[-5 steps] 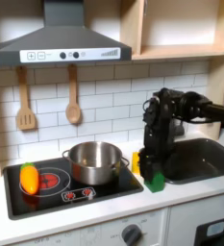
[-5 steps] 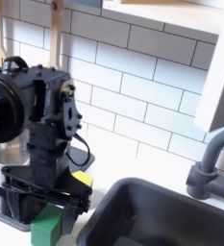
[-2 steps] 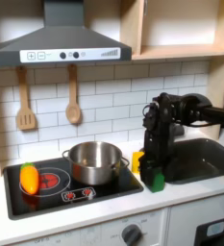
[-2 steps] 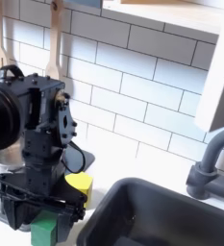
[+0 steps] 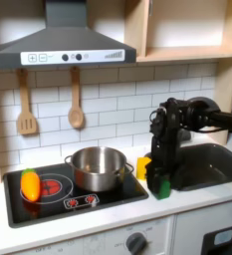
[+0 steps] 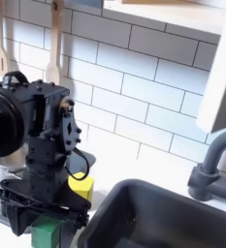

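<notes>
So the gripper (image 5: 161,180) is lowered open over a green block (image 5: 162,186), sitting on the counter (image 5: 108,214) at about 3 o'clock from the silver pot (image 5: 98,167), with a yellow block (image 6: 80,187) just behind.

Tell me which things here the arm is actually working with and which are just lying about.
In hand:
- pincer, down over the green block
- green block, at the counter's edge between stove and sink

Lying about:
- yellow block, just behind the green one
- steel pot on the stove
- orange-yellow toy on the burner
- wooden spatula and wooden spoon on the wall
- sink
- tap
</notes>
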`<move>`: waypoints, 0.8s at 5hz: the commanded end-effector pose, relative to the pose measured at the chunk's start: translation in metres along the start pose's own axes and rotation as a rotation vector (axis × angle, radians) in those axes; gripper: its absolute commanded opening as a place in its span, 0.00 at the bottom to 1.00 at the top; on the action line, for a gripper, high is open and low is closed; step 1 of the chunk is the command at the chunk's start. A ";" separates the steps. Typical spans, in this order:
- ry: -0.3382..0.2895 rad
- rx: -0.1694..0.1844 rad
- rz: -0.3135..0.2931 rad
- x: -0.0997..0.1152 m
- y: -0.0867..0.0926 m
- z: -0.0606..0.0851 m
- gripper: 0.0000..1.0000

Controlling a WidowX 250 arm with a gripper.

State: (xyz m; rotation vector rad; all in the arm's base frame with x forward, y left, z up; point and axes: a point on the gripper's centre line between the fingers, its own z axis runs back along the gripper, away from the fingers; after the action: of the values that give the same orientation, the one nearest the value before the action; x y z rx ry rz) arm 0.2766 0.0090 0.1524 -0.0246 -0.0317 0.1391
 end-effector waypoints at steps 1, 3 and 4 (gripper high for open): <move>0.014 0.002 0.001 0.005 0.001 -0.009 1.00; 0.029 0.003 0.014 0.007 0.002 -0.016 1.00; 0.020 0.009 0.006 0.008 0.000 -0.016 0.00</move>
State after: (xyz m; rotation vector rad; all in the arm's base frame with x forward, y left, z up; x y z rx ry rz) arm 0.2836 0.0102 0.1361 -0.0208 -0.0056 0.1485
